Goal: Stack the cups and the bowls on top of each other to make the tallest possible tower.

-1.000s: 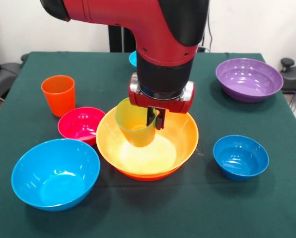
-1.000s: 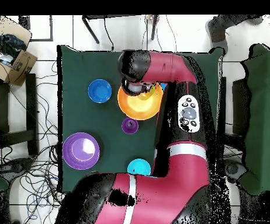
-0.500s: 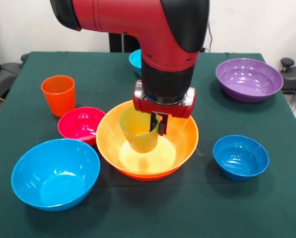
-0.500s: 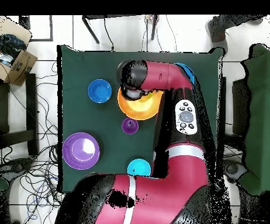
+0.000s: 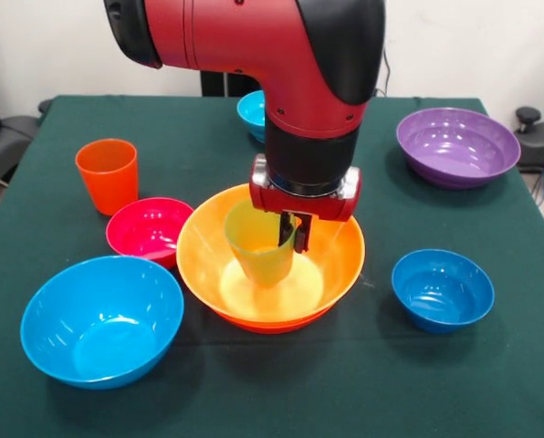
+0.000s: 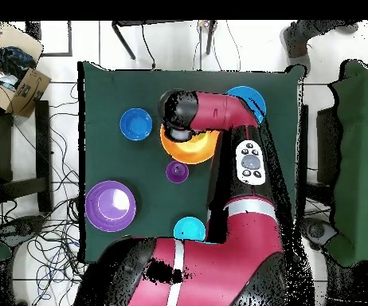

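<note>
At frame centre, the yellow-orange bowl sits on the surface. Inside it the lime green cup stands mouth up, long axis slightly tilted, rim pinched by the closed tool.

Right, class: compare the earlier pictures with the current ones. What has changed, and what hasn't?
The gripper, still shut on the lime green cup, has carried it lower into the yellow-orange bowl and slightly rightward in the front view. The orange cup, magenta bowl, sky-blue bowl and purple bowl stayed put.
</note>
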